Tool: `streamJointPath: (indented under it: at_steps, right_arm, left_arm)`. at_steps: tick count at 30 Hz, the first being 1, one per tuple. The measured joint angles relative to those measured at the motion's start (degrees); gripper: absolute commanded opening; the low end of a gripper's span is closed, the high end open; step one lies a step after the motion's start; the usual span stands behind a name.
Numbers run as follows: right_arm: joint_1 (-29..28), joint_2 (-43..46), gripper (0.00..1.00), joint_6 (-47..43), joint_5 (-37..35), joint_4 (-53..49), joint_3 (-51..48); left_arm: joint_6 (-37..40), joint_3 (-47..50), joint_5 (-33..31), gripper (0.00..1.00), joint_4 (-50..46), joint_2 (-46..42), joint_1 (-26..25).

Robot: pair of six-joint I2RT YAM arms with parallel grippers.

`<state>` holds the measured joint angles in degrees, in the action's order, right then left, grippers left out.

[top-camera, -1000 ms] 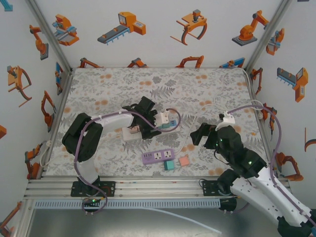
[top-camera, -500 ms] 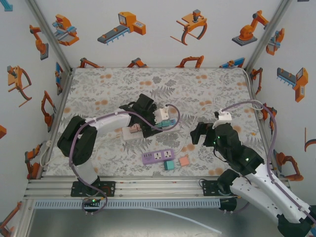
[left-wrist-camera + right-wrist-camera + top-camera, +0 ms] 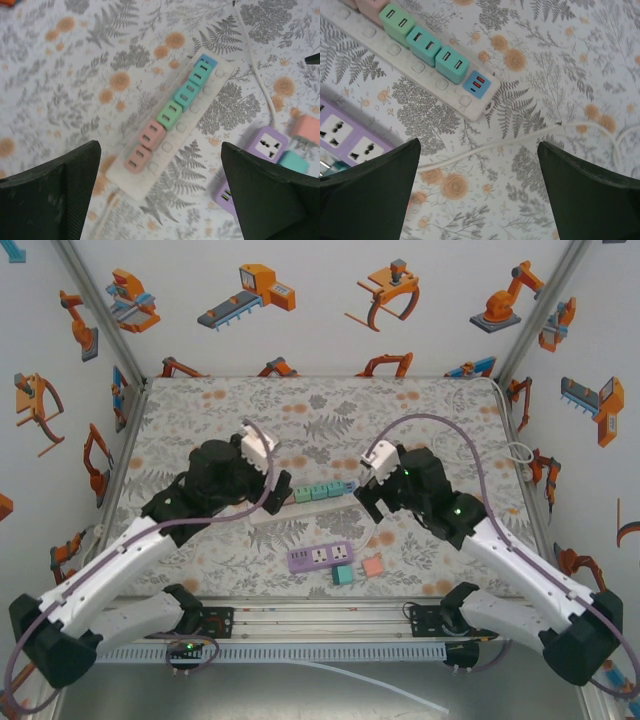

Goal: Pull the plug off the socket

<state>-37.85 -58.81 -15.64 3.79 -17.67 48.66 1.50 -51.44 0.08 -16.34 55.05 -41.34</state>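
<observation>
On the flowery table (image 3: 200,410), near the middle, lies a long white socket strip (image 3: 182,127) with five small plugs pushed into it in a row. Two pink plugs (image 3: 151,134) sit at one end, then a green plug (image 3: 170,114), two teal plugs (image 3: 186,94), and an empty blue socket (image 3: 476,84) at the other end. A purple strip (image 3: 322,557) lies just beside it, with two loose little cubes (image 3: 373,565) next to that.

Both arms hang above the white strip. The left gripper (image 3: 159,150) is spread wide over the pink end and holds nothing. The right gripper (image 3: 478,145) is also spread apart, over the blue end, and it holds nothing too.

I think this is the lining-up step, because no plug here is pinched or pulled yet. Next, one gripper needs to go down over a single plug and squeeze its two sides. The other could press the strip flat so it does not lift. Then the pull should go straight up, since the plugs sit very close together
</observation>
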Motion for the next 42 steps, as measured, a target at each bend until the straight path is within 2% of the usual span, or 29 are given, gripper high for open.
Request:
streamJointPath:
  at_steps: [6, 11, 13, 16, 25, 32, 38, 42]
  right_arm:
    - [2.1, -15.1, 0.75, -18.4, 10.1, -2.3, 10.2]
    - [2.7, -25.6, 0.73, -30.9, 18.3, -6.1, 17.5]
    - [2.8, -28.9, 0.71, -34.1, 20.1, -7.4, 19.5]
    - [2.9, -34.0, 0.67, -38.4, 21.7, -9.5, 22.4]
    - [2.9, -44.7, 0.45, -43.8, 26.2, -13.0, 26.9]
    - [3.0, -46.7, 0.37, -45.8, 26.8, -14.6, 27.7]
    - [3.0, -47.3, 0.31, -46.4, 26.7, -16.5, 28.9]
    - [3.2, -48.5, 0.29, -46.1, 27.0, -17.4, 30.4]
  left_arm:
    - [-17.6, 10.4, -0.7, 0.97, -2.3, -8.3, 11.3]
    - [-28.5, 16.2, 2.4, 0.97, -4.3, -8.3, 20.6]
    - [-32.1, 17.4, 3.6, 1.0, -4.7, -8.1, 22.8]
    - [-36.9, 17.9, 4.9, 0.97, -4.7, -6.8, 25.3]
    - [-40.3, 17.8, 7.0, 0.77, -3.3, 1.0, 26.0]
    - [-40.5, 17.7, 7.1, 0.73, -2.5, 5.8, 26.0]
    - [-39.7, 17.4, 6.3, 0.62, -2.4, 7.6, 26.0]
    - [-37.9, 14.6, 5.1, 0.5, -3.0, 11.2, 26.0]
